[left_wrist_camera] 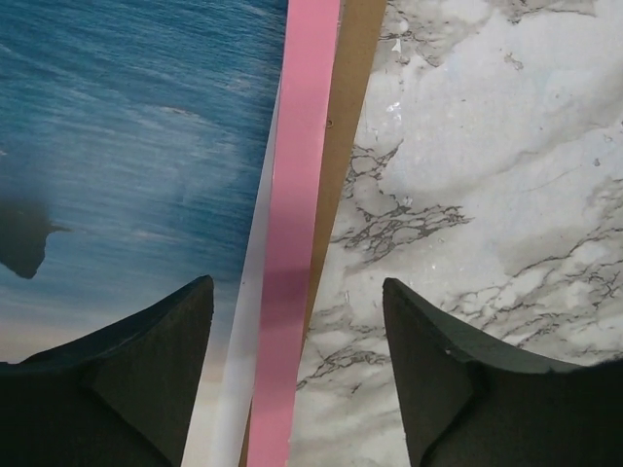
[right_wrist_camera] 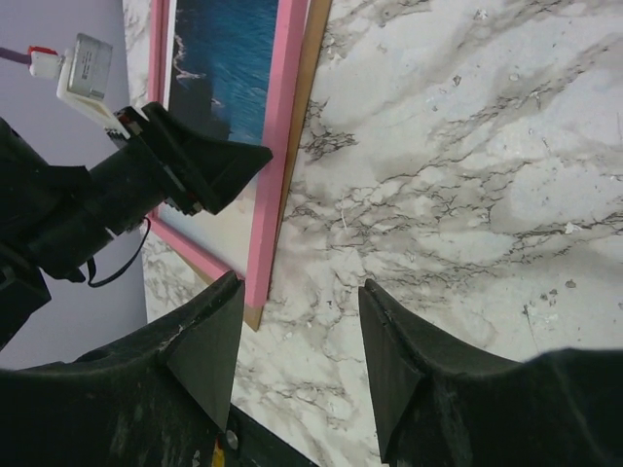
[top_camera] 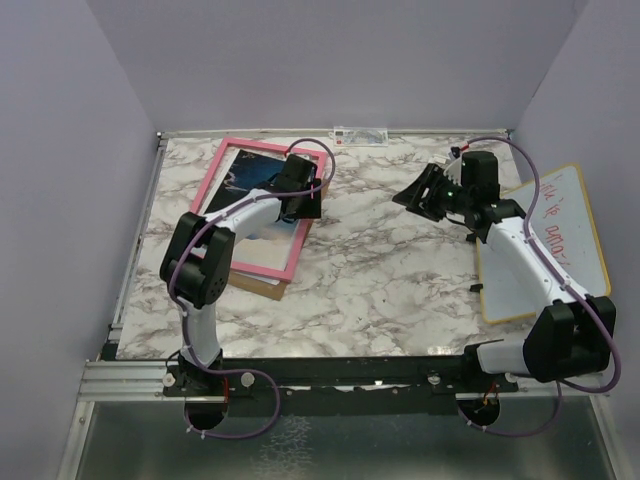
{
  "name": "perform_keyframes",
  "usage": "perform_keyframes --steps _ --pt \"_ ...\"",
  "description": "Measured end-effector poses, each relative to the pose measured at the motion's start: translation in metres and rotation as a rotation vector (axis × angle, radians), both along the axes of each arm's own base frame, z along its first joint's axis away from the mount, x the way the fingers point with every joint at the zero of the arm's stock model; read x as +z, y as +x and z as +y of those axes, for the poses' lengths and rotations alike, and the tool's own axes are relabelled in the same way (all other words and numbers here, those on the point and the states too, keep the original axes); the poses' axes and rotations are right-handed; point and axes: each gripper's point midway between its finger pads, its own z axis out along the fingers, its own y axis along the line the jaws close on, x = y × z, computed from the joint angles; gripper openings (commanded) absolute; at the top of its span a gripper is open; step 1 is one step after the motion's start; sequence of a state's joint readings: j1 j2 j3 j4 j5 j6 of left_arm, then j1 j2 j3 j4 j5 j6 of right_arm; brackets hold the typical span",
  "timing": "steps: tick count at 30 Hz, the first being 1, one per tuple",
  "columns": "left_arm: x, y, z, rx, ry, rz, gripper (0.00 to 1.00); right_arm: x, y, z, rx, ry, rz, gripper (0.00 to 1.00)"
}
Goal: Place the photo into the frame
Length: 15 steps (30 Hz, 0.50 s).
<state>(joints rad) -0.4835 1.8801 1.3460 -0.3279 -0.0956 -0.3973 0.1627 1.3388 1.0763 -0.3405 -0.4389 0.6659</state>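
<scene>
Your left jaws stood spread: rim of pink frame [left_wrist_camera: 297,195] between them, photo [left_wrist_camera: 127,126] beneath one tip. Your right jaws spread above marble bench [right_wrist_camera: 467,146].

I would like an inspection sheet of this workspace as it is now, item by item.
Surface: marble table, grey-veined.
Job's things: pink frame lies flat at left; photo shows within its rim; seating cannot be told.
Clutter: brown backing board under the frame; whiteboard at right.
Tools: left tool open above the frame's edge; right tool open over bare marble.
Cables: purple cables along both arms.
Surroundings: lavender walls.
</scene>
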Motion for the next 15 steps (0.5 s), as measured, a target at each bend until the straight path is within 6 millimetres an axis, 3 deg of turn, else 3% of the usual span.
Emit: perform_keyframes --steps 5,15 --pt "-0.016 0.013 -0.006 -0.013 0.036 0.022 0.55 -0.005 0.001 -0.001 -0.008 -0.007 0.014 0.5" --pt "-0.036 0.017 0.001 -0.015 0.117 0.062 0.39 -0.018 0.001 -0.003 -0.03 -0.013 0.053 0.45"
